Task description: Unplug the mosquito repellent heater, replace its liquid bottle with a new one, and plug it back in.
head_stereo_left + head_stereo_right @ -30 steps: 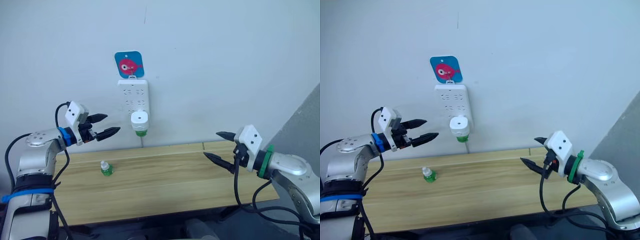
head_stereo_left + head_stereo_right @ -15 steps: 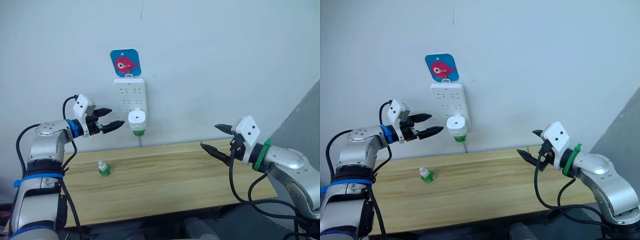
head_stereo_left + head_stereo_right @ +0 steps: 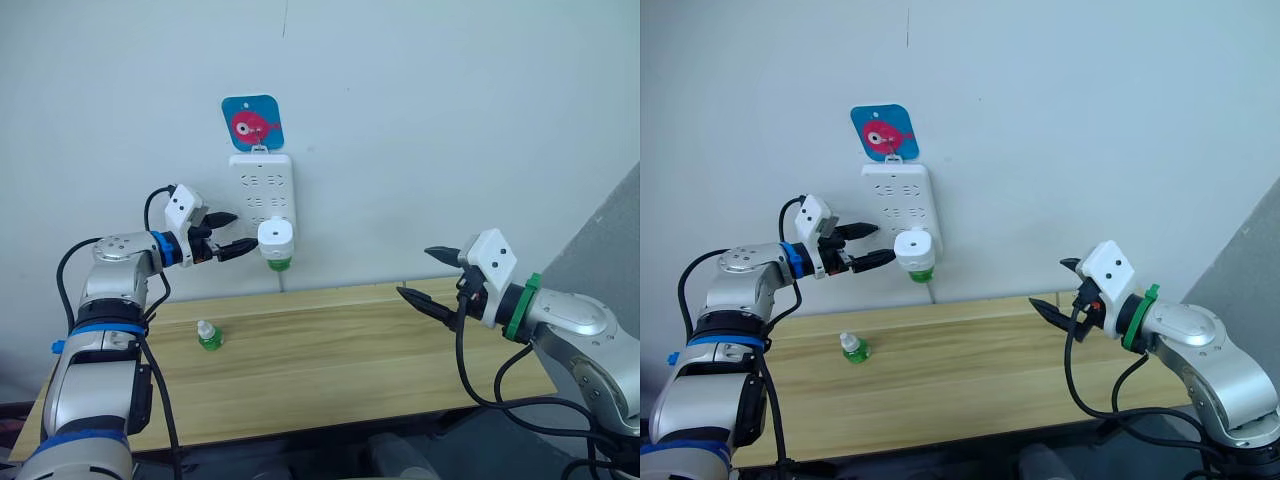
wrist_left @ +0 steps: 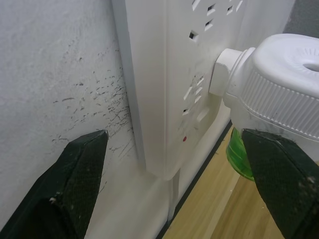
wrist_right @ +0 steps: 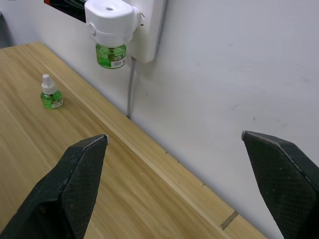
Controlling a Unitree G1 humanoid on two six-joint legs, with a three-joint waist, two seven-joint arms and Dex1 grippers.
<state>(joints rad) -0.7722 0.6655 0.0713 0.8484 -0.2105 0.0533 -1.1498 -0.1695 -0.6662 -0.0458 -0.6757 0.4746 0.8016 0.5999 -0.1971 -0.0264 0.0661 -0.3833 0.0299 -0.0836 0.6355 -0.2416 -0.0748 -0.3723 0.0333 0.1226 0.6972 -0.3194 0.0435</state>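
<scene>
Left eye view showed you the heater (image 3: 277, 237) plugged into the lower part of the power strip (image 3: 262, 190) on the far wall, its green bottle (image 3: 280, 265) hanging beneath it above the table (image 3: 330, 370). Your left gripper (image 3: 243, 231) sat just to the left of the heater, fingers spread and holding nothing, tips almost at its side but not yet around it. The heater lay directly to the right of that gripper, its prongs running straight into the wall, so I judge the pull should come toward you, out from the strip. Your right gripper (image 3: 418, 274) hung well apart on the right, open and empty. The left arm was plainly nearer. The spare bottle (image 3: 209, 337) stood on the table, below the left gripper.
</scene>
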